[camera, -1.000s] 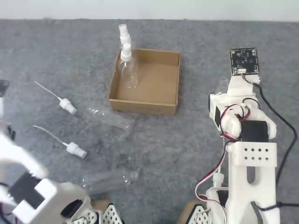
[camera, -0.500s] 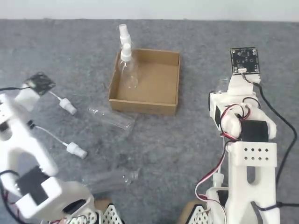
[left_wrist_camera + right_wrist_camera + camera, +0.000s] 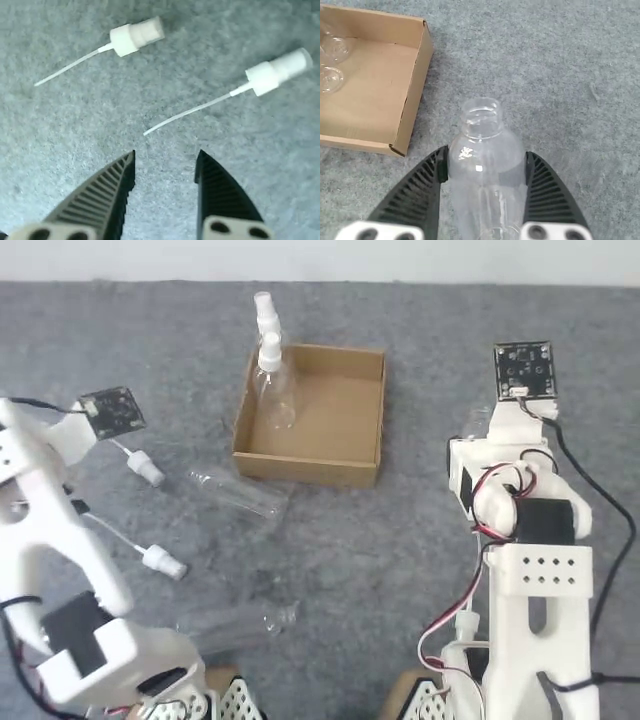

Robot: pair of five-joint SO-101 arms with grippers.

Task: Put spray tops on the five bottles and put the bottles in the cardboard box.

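Observation:
My left gripper (image 3: 165,162) hangs open over the grey mat, just short of the dip tube of a loose white spray top (image 3: 277,72). A second spray top (image 3: 136,36) lies beyond it. Both tops (image 3: 145,468) (image 3: 162,560) lie beside the left arm (image 3: 50,490). My right gripper (image 3: 485,155) is shut on an uncapped clear bottle (image 3: 482,150), held neck outward to the right of the cardboard box (image 3: 310,465). Two capped bottles (image 3: 272,390) stand at the box's left side. Two uncapped bottles (image 3: 235,490) (image 3: 235,622) lie on the mat.
The box's near right corner (image 3: 415,90) sits a short way from the held bottle. Open mat lies between the two arms and in front of the box. The right arm's base (image 3: 530,580) stands at the lower right.
The left arm has swung up from the lower left corner and now stands over the two loose spray tops. The right arm and its bottle have not moved.

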